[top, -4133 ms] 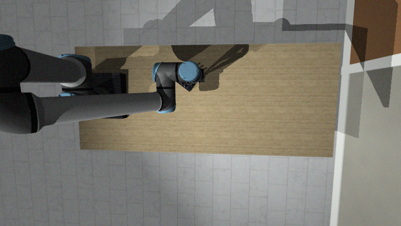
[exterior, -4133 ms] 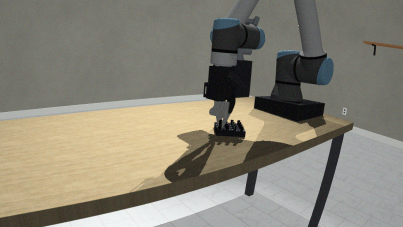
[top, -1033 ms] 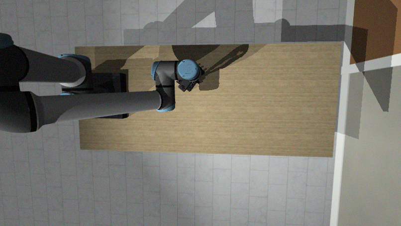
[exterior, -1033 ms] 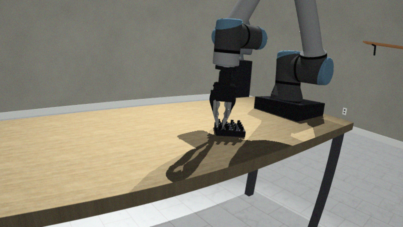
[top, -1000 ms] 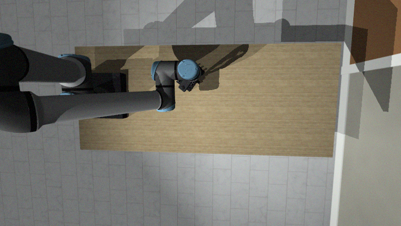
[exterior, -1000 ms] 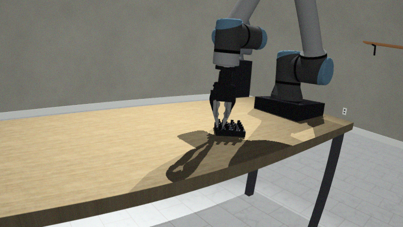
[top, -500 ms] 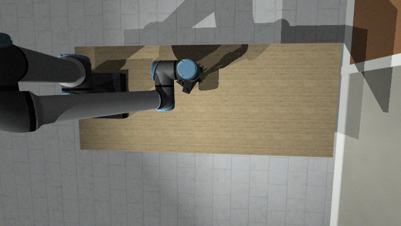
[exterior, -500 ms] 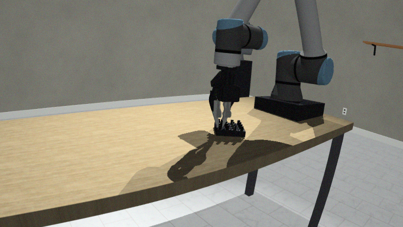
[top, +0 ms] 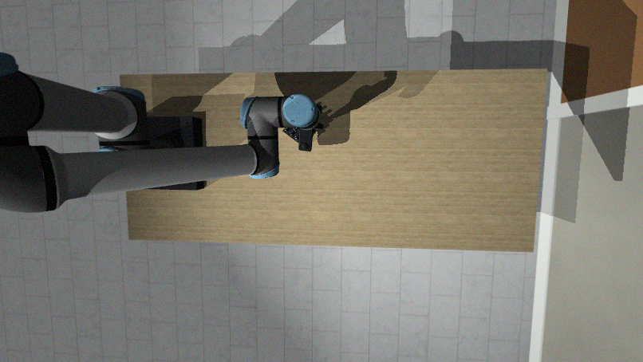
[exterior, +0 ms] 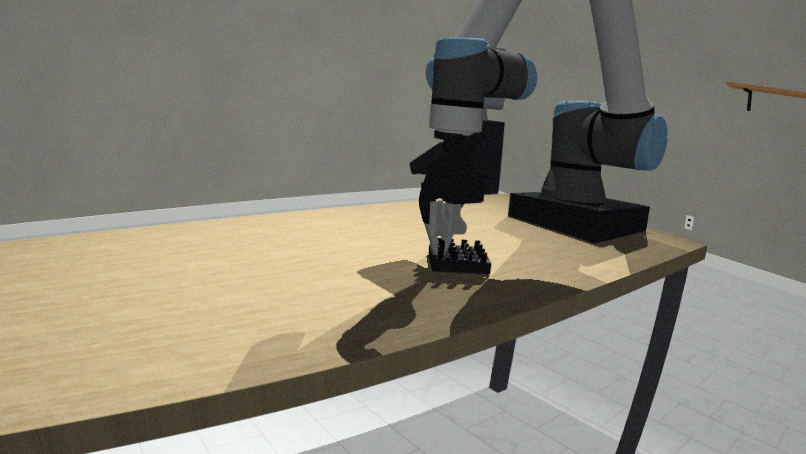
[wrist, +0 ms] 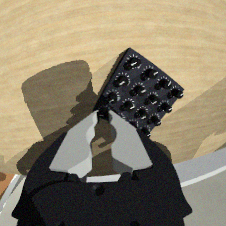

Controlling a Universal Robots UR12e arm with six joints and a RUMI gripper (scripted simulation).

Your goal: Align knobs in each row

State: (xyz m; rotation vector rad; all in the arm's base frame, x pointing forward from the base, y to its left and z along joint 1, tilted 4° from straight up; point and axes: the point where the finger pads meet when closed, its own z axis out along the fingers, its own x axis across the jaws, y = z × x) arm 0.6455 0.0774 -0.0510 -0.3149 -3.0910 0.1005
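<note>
The black knob box (wrist: 140, 95) lies on the wooden table, turned diagonally in the wrist view, with several rows of small black knobs with white marks. It also shows in the exterior view (exterior: 459, 259). My gripper (wrist: 103, 111) points straight down at the box's near corner, and its pale fingers are shut on the corner knob (wrist: 103, 111). The same grip shows in the side view (exterior: 439, 245). In the overhead view the wrist (top: 300, 112) hides the box. The knob marks are too small to read.
The arm's black base block (exterior: 578, 217) stands on the table just behind the box. The curved table edge (exterior: 507, 332) runs close in front of the box. A brown shelf (exterior: 767, 89) hangs on the wall at far right.
</note>
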